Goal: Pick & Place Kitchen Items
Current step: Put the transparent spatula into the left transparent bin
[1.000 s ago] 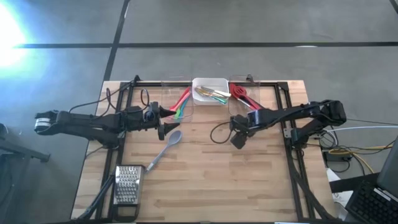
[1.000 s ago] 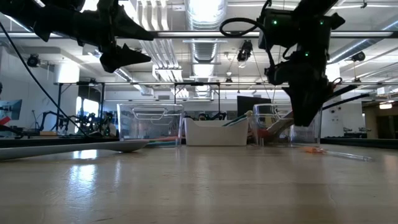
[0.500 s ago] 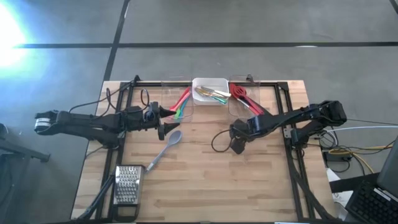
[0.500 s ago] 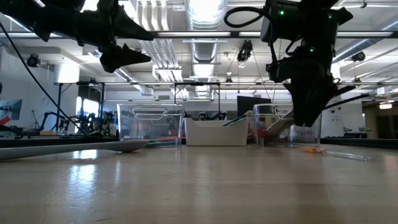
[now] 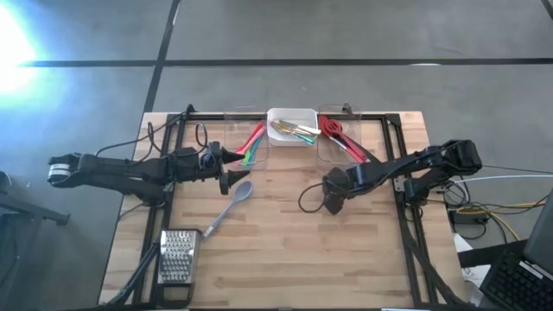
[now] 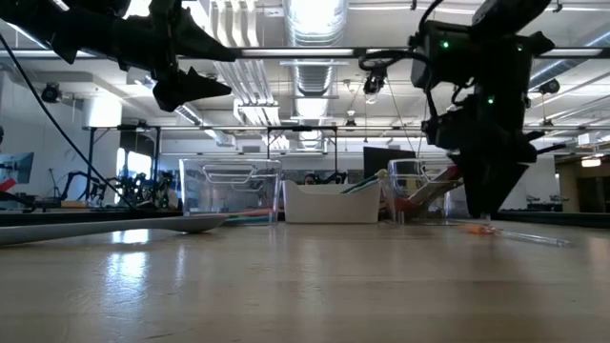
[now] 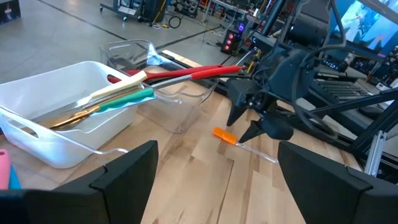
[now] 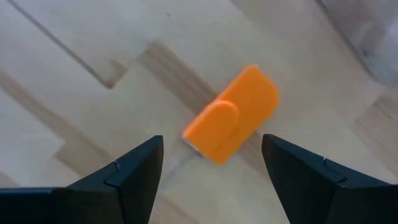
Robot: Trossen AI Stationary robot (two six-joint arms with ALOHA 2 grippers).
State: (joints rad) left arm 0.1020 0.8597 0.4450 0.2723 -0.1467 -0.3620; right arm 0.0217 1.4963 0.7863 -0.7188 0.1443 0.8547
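Right gripper [image 8: 211, 180] hangs spread over the small orange-headed, clear-handled spatula [image 8: 233, 115] mid-worktop; light, slippery; pinch its stiffer head.

A: What can't I make out from here?

B: From overhead, my right hand [image 5: 333, 204] hides the orange spatula [image 8: 231, 117]. Its clear handle blurs away against the bench [image 8: 81, 68].

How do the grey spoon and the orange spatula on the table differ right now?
The grey spoon lies unattended near the left gripper; the orange spatula lies directly under the open right gripper. The spoon is grey throughout; the spatula has an orange head on a clear handle. Both lie flat on the table.
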